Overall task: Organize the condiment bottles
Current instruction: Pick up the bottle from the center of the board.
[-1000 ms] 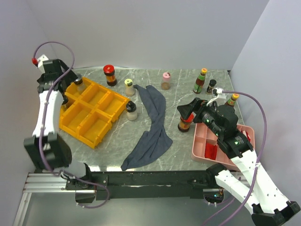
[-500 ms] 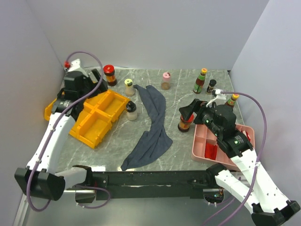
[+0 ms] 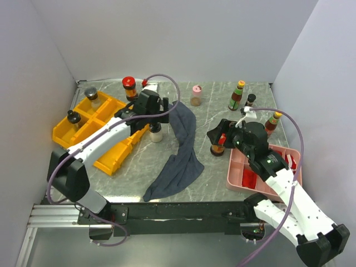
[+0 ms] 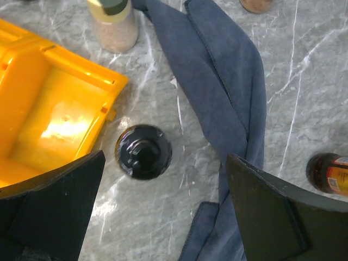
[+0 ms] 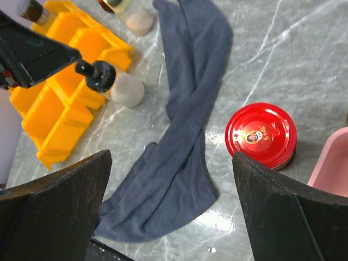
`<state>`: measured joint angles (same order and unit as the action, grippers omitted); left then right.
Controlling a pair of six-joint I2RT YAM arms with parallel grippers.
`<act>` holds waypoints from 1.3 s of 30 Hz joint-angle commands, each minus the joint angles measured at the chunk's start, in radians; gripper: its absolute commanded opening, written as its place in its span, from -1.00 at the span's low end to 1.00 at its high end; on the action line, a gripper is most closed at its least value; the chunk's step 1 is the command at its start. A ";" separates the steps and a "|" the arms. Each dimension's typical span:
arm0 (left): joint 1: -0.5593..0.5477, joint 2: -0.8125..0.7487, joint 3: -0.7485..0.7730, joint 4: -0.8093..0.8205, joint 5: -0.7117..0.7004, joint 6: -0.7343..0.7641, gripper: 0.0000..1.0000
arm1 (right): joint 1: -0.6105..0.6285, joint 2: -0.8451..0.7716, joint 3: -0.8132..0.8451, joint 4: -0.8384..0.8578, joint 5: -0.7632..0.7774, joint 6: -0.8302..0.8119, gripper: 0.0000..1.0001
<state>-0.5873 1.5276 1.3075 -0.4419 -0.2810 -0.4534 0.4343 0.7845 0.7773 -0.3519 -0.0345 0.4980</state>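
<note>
My left gripper point(image 3: 157, 118) is open and hangs just above a black-capped shaker point(image 3: 156, 132) beside the yellow tray point(image 3: 105, 158). In the left wrist view the shaker's cap point(image 4: 143, 151) lies between the open fingers, nearer the left one point(image 4: 54, 206). My right gripper point(image 3: 218, 133) is open and empty, over a red-lidded jar point(image 3: 218, 146) whose lid point(image 5: 261, 135) sits by the right finger. A silver-capped shaker point(image 3: 90, 93) and a black-capped bottle point(image 3: 72, 118) stand in the tray. A yellow-capped shaker point(image 4: 113, 22) shows only in the wrist views.
A grey-blue cloth point(image 3: 181, 156) lies down the middle. At the back stand another red-lidded jar point(image 3: 129, 87), a pink-capped shaker point(image 3: 196, 95), a slim bottle point(image 3: 236, 95), a tiny black-capped bottle point(image 3: 250, 101) and an orange-capped bottle point(image 3: 272, 122). A pink tray point(image 3: 236, 167) holds red packets point(image 3: 248, 179).
My left arm has swung from the far left corner across the yellow tray to above the black-capped shaker. My right gripper has lowered slightly over the red-lidded jar.
</note>
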 commanded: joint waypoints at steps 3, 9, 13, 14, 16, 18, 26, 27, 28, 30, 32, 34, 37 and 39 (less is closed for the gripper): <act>-0.006 0.088 0.113 -0.017 -0.087 0.036 0.98 | 0.004 -0.011 -0.003 0.065 -0.015 -0.006 1.00; -0.008 0.100 0.093 0.005 -0.103 0.028 0.96 | 0.004 -0.036 -0.024 0.077 -0.011 -0.006 1.00; -0.006 0.127 0.081 -0.009 -0.099 0.021 0.93 | 0.003 -0.027 -0.021 0.065 0.007 0.010 1.00; -0.008 0.134 0.075 -0.017 -0.113 0.018 0.93 | 0.003 -0.021 -0.016 0.059 0.031 0.011 1.00; -0.008 0.140 0.064 -0.023 -0.124 0.015 0.94 | 0.004 -0.014 -0.007 0.038 0.062 0.022 1.00; -0.008 0.138 0.047 -0.026 -0.135 0.007 0.94 | 0.004 -0.008 -0.003 0.028 0.100 0.030 1.00; -0.006 0.141 0.012 0.000 -0.096 -0.001 0.97 | 0.004 -0.056 -0.029 0.083 0.079 0.050 1.00; -0.008 0.152 0.012 -0.003 -0.093 -0.004 0.97 | 0.004 -0.066 -0.041 0.088 0.090 0.051 1.00; -0.008 0.157 0.012 -0.003 -0.090 -0.008 0.97 | 0.004 -0.073 -0.046 0.091 0.117 0.053 1.00; -0.008 0.166 0.007 0.005 -0.086 -0.014 0.97 | 0.004 -0.091 -0.053 0.090 0.142 0.056 1.00; -0.008 0.169 -0.002 0.014 -0.075 -0.016 0.98 | 0.004 -0.100 -0.053 0.088 0.150 0.060 1.00; -0.008 0.178 -0.004 0.022 -0.066 -0.018 0.97 | 0.004 -0.103 -0.058 0.094 0.143 0.062 1.00; -0.006 0.190 -0.005 0.026 -0.055 -0.021 0.91 | 0.003 -0.096 -0.055 0.091 0.128 0.057 1.00; -0.008 0.198 -0.007 0.026 -0.055 -0.022 0.87 | 0.003 -0.080 -0.044 0.082 0.127 0.057 1.00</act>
<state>-0.5945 1.7195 1.3052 -0.4519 -0.3546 -0.4618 0.4343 0.6960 0.7250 -0.3012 0.0822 0.5533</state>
